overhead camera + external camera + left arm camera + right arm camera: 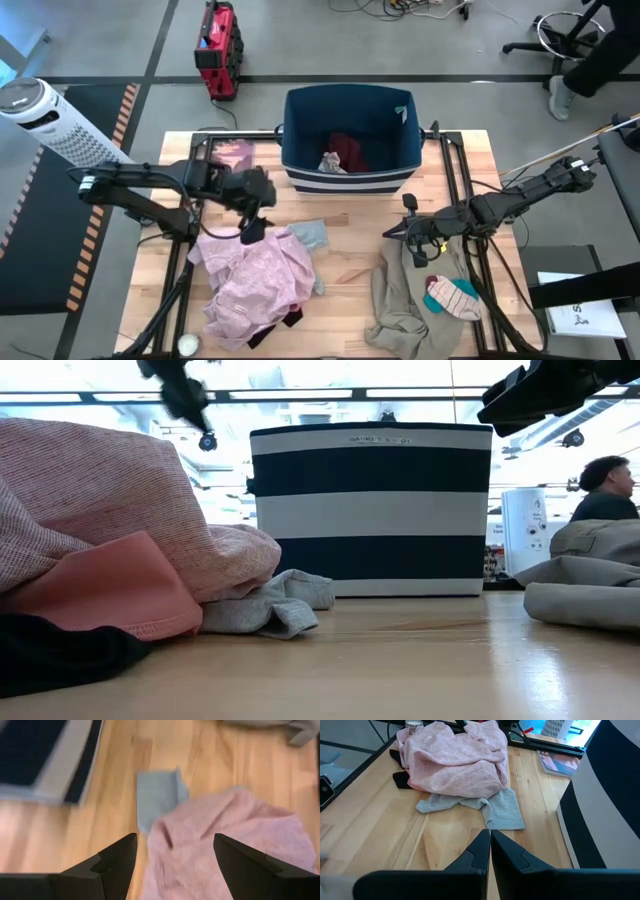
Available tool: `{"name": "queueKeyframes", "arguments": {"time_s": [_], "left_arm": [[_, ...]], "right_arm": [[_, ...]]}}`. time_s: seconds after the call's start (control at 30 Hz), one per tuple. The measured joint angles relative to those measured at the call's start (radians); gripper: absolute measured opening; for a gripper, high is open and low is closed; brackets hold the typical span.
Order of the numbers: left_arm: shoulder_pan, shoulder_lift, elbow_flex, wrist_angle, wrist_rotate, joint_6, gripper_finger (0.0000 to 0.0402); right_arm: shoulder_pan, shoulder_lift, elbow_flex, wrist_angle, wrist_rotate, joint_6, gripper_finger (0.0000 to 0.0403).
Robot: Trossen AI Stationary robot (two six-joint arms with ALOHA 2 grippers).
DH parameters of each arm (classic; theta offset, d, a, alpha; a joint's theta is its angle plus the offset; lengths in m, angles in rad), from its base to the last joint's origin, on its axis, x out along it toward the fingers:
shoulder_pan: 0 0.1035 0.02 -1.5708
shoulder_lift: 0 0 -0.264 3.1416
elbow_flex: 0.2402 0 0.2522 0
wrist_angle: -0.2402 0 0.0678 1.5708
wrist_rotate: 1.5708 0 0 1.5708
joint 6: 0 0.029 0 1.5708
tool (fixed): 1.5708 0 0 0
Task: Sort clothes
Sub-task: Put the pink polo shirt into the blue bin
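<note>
Clothes: pink shirt (262, 283) heaped at table's front-left, grey piece (311, 235) touching its rear edge; khaki piece (405, 295) front-right. Left gripper (251, 232) spread, empty, above shirt. Right gripper (417, 246) pressed together, over khaki. Risk: descent snags both shirt and grey piece, mixing sorts.

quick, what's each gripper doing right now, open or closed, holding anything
Left gripper: open, empty, above the pale pink shirt.
Right gripper: closed, holding nothing.
</note>
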Motion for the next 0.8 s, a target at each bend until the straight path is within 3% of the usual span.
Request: {"name": "queueKeyframes", "arguments": {"time_s": [0.23,0.43,0.8], "left_arm": [[-0.043,-0.105,-0.194,-0.003,0.001,-0.244,0.0263],[-0.097,-0.136,-0.321,-0.009,0.07,-0.438,0.0276],[-0.152,-0.128,-0.488,0.024,0.116,-0.584,0.0289]], "right_arm": [[0.0,0.0,0.0,0.0,-0.004,0.01,0.0],[0.0,0.0,0.0,0.0,-0.004,0.009,0.0],[0.0,0.0,0.0,0.0,-0.008,0.006,0.0]]}}
